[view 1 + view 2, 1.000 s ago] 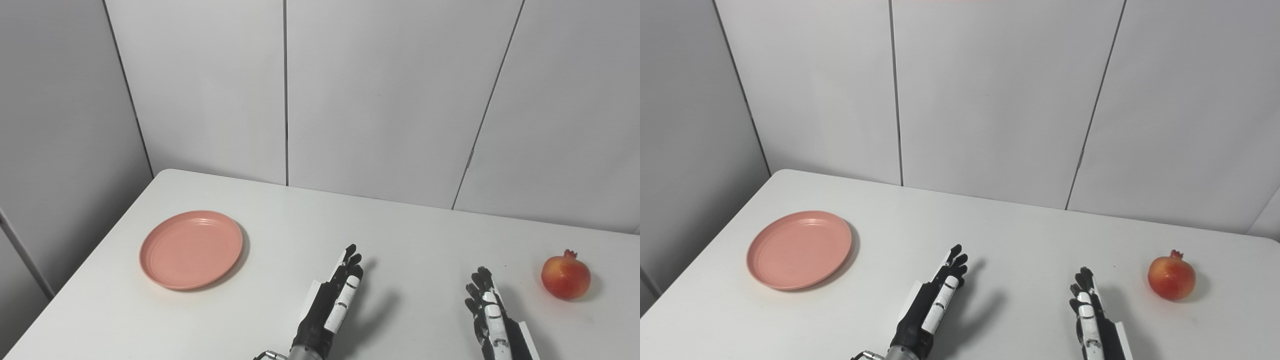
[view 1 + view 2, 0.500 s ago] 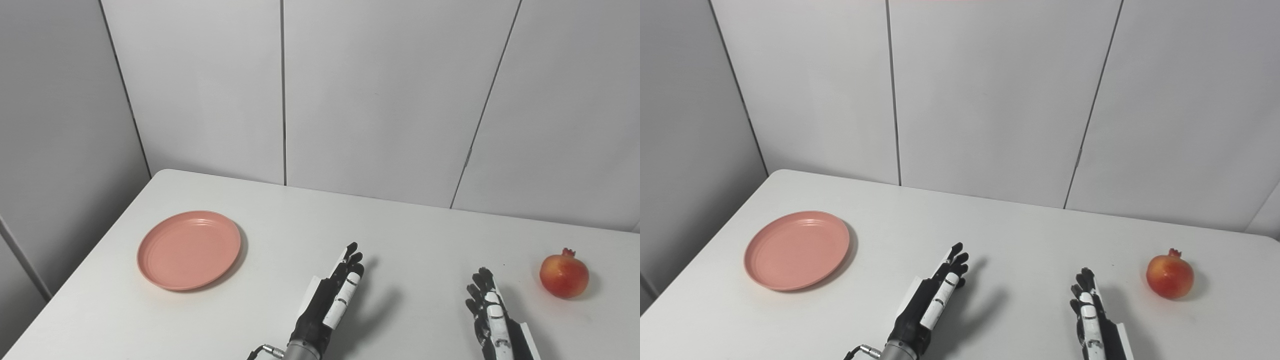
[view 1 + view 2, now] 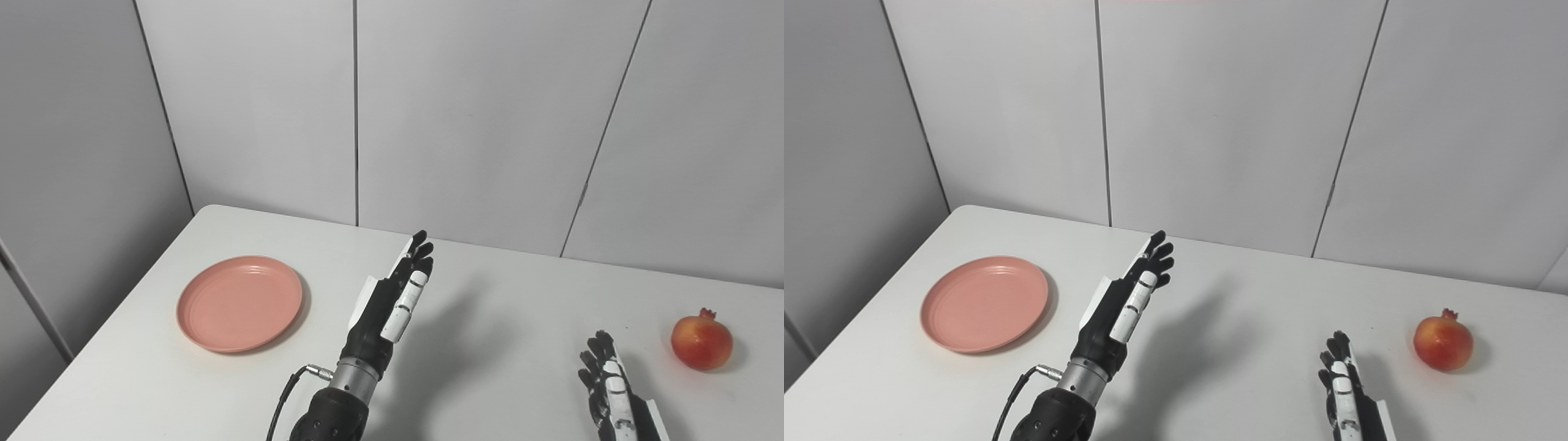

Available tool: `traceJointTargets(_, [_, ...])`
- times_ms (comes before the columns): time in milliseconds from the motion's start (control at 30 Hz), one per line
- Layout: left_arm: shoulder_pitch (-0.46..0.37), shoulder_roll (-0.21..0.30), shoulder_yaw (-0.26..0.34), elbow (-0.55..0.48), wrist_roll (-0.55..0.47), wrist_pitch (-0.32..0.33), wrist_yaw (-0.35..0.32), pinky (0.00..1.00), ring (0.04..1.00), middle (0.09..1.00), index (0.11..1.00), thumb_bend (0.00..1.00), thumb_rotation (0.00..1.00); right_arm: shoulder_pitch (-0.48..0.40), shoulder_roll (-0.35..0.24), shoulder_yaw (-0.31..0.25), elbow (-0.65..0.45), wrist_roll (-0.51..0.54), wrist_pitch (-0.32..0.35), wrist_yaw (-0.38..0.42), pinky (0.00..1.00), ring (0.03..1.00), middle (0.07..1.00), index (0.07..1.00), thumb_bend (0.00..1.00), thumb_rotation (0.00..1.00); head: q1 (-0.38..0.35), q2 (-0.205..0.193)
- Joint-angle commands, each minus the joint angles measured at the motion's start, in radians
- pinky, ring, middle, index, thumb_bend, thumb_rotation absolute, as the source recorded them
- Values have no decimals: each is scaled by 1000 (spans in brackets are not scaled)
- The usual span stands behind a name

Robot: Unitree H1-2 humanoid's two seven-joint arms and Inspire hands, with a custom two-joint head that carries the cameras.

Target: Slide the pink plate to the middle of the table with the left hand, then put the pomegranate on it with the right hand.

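While left hand (image 3: 392,294) hovers open, pink plate (image 3: 239,303) untouched

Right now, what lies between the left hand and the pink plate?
Nothing: only bare table separates the left hand from the plate, in both eye views.

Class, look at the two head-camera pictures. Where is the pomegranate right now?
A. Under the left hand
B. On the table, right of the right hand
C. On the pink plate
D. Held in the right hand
B: the pomegranate sits on the white table, clear of the right hand and far from the empty pink plate.
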Motion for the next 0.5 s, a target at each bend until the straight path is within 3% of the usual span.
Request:
traceJointTargets(0, [-53, 2, 11, -42, -1, -3, 6, 939, 948, 962, 956, 463, 1000, -20, -1, -4, -18, 1, -6, 3, 1000, 990, 995, 999, 184, 1000, 2, -1])
traceJointTargets(233, [-98, 35, 70, -54, -21, -39, 13, 947, 957, 974, 967, 426, 1000, -17, 0, -6, -22, 12, 1, 6, 1000, 993, 997, 1000, 181, 1000, 13, -5])
traceJointTargets(467, [-120, 90, 141, -55, -40, -59, 34, 975, 972, 990, 983, 471, 1000, -16, -5, -3, -23, 5, -4, 8, 1000, 994, 997, 1000, 175, 1000, 23, -8])
